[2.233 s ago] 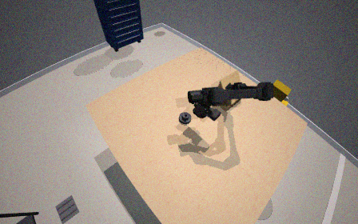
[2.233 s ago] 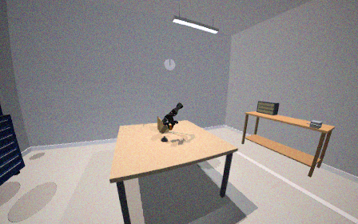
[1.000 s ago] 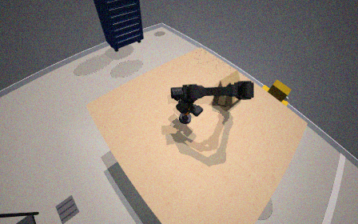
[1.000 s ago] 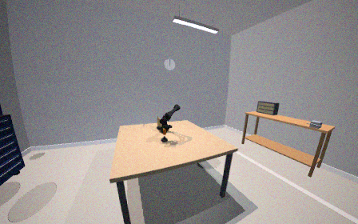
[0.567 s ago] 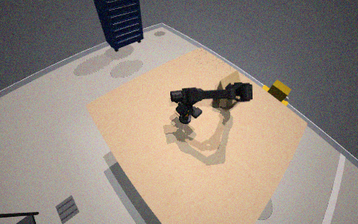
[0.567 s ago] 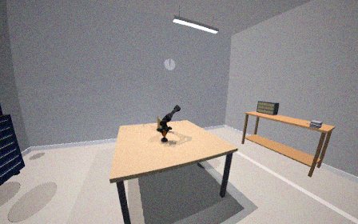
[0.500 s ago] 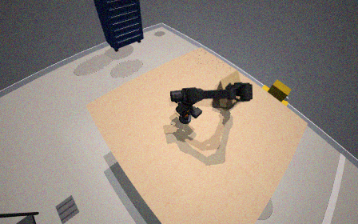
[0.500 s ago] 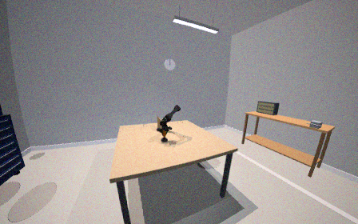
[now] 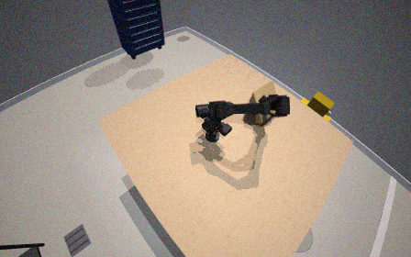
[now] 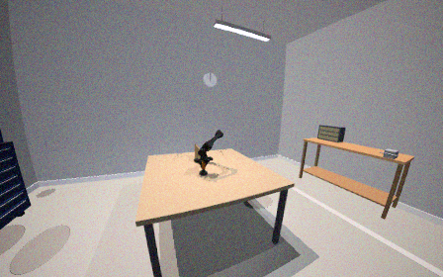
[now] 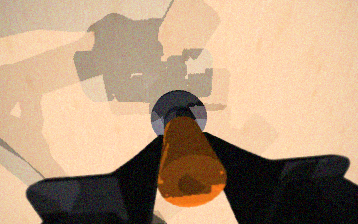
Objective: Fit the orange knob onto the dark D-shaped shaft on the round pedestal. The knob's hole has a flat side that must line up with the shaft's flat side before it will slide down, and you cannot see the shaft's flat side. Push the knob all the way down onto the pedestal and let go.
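Note:
The orange knob [image 11: 191,162] [image 10: 203,167] is clamped between the black fingers of my gripper [image 11: 183,137] [image 9: 214,130]. In the wrist view its near end faces the camera and its far end points at the pedestal. The round grey pedestal [image 11: 172,97] [image 10: 203,173] [image 9: 211,138] stands on the table, just beyond the knob's far end. In the exterior view the knob is upright, right over the pedestal. The knob's far end covers most of the dark shaft, and the flat side is hidden. I cannot tell whether knob and shaft touch.
The wooden table [image 9: 284,184] [image 10: 173,198] carries the arm, whose base is near a tan panel [image 10: 197,151]. Shadows of the arm fall around the pedestal. A blue cabinet [image 9: 139,27] and an orange-topped bench [image 10: 356,149] stand away from the table.

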`<state>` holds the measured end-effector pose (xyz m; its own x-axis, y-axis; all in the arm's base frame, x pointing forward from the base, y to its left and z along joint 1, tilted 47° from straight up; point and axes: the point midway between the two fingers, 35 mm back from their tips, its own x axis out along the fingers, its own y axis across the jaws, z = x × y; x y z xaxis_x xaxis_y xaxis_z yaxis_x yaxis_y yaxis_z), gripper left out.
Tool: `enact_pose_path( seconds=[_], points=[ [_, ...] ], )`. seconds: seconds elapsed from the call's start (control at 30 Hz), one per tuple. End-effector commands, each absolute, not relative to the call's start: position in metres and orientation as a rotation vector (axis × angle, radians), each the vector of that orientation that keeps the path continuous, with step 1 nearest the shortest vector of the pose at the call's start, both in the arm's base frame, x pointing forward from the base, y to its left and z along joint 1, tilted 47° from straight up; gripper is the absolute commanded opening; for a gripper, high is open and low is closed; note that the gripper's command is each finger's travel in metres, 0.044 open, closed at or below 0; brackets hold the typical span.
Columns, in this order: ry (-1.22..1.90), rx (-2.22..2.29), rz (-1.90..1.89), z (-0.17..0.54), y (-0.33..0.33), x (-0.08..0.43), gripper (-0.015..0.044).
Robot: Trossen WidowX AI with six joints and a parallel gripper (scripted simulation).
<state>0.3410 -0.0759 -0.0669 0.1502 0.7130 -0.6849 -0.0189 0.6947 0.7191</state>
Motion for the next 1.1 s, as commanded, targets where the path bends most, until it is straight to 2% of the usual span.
enact_pose_path(
  seconds=[0.0,1.07],
  points=[
    [1.328,0.653,0.582,-0.0673,-0.0747,0.3415,0.0000],
    [1.346,0.693,0.551,-0.0674,-0.0747,0.3415,0.0000]
  ],
)
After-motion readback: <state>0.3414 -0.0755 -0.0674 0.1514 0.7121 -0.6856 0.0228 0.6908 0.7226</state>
